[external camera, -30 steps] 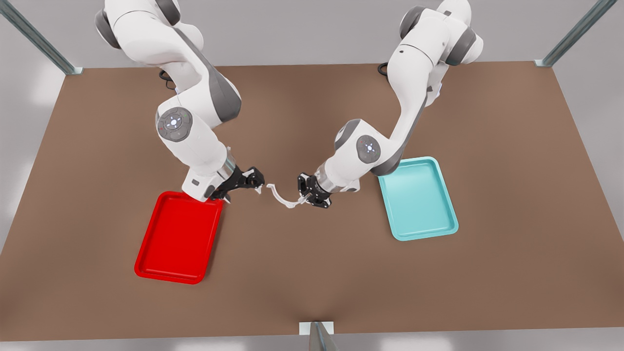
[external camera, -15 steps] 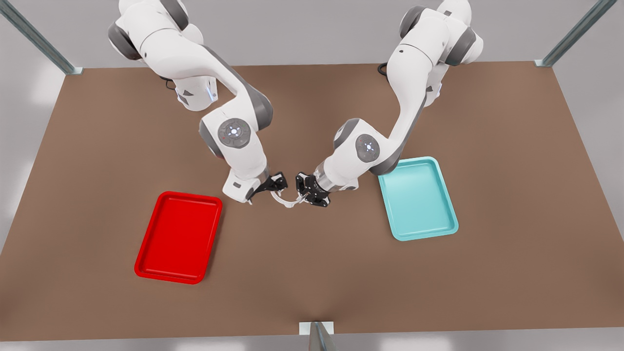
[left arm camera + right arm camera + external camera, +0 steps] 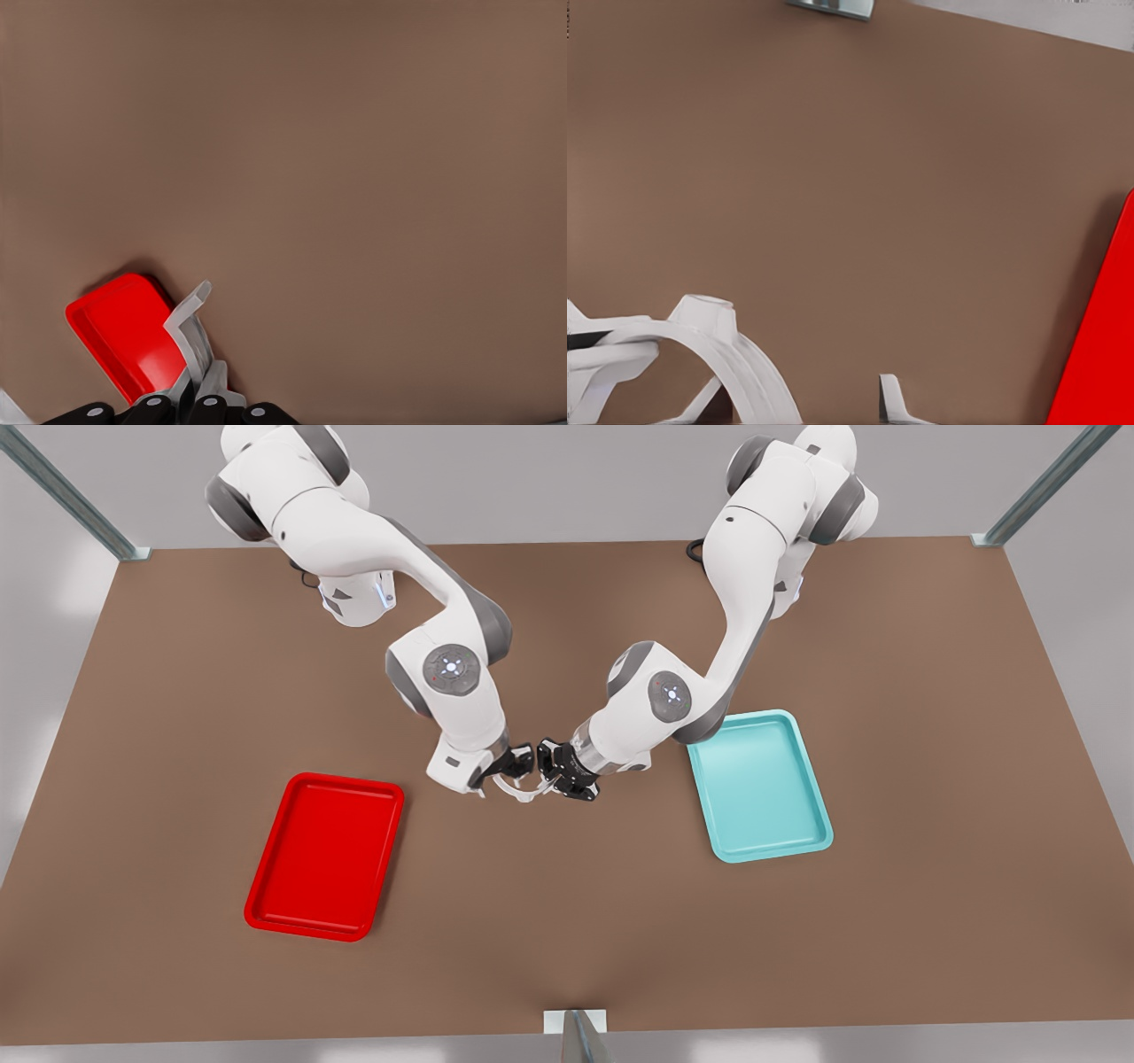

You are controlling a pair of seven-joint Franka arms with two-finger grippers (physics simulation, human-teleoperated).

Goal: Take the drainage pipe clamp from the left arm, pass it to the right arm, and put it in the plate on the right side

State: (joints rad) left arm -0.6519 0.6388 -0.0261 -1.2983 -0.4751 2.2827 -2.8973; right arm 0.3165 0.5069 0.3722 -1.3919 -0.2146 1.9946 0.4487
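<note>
The left gripper [image 3: 556, 778] is holding the clamp [image 3: 518, 788] by one tab, midway between the red tray [image 3: 266, 899] and the teal tray [image 3: 817, 841]. The right gripper [image 3: 512, 769] is straddling the other tab; its closure cannot be told. Light, stiff and slick by appearance, the clamp is probably best pinched across a tab.

We are looking down on a wide brown table [image 3: 567, 921] that is taking up most of the front view, its matte top plain and unmarked. Beyond the table's far edge a pale grey wall [image 3: 549, 478] is running across, and soft light patches are falling on the grey floor [image 3: 80, 576] beside the table's left edge. Two metal frame posts [image 3: 66, 496] are slanting up from the table's far corners, the other post [image 3: 1041, 487] standing at the far right corner. At the middle of the table's near edge a short metal bracket [image 3: 576, 1032] is sticking up. Faint shading is darkening the table's centre.
</note>
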